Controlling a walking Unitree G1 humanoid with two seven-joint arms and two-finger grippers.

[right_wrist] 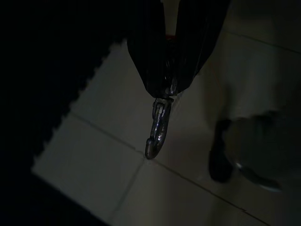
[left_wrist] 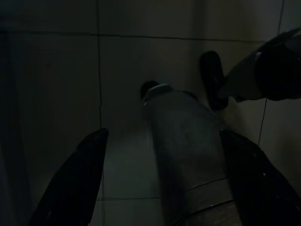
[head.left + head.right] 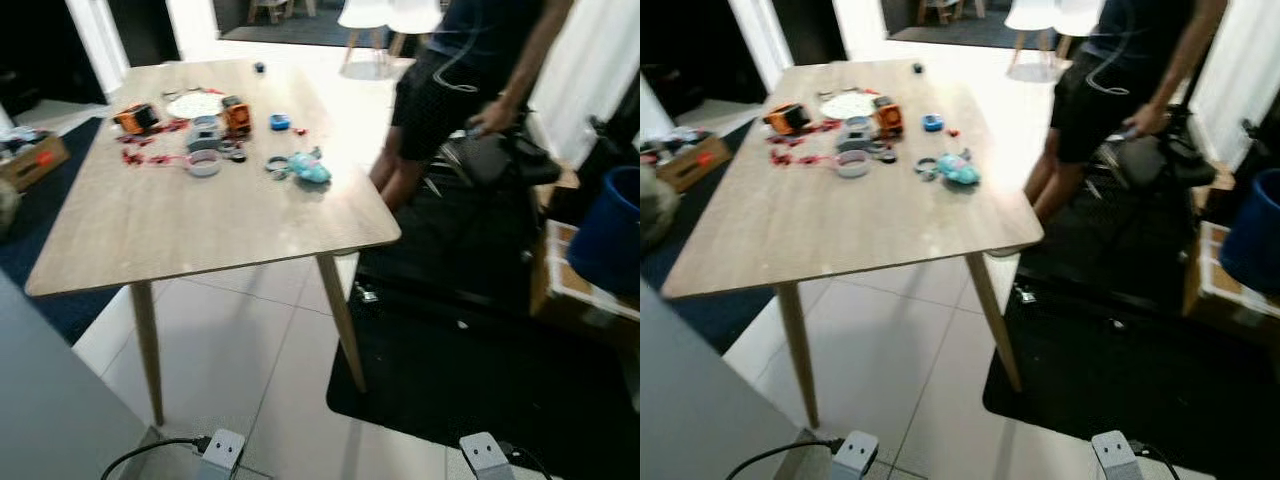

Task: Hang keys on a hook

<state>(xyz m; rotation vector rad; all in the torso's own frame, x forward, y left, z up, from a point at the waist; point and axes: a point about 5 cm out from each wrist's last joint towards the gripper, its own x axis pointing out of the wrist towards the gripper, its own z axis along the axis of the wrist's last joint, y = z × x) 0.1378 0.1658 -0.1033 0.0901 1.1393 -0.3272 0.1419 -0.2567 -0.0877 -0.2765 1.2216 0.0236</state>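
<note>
In the right wrist view my right gripper [image 1: 165, 92] hangs low over pale floor tiles. Its fingers are shut on a key clip [image 1: 157, 128], whose metal snap hook dangles below the fingertips. The keys themselves are hidden between the fingers. My left gripper [image 2: 163, 136] is open and holds nothing in the dark left wrist view, over floor tiles and my own leg. Both arms hang at my sides, their silver wrists [image 3: 222, 450] [image 3: 486, 455] at the bottom edge of the left eye view.
A wooden table [image 3: 200, 230] stands ahead to the left with small parts, a tape roll [image 3: 203, 162] and a teal toy [image 3: 309, 170] on it. A person [image 3: 470, 70] stands to the right by black gear. A black mat [image 3: 480, 370] and a blue bin [image 3: 610, 230] lie at right.
</note>
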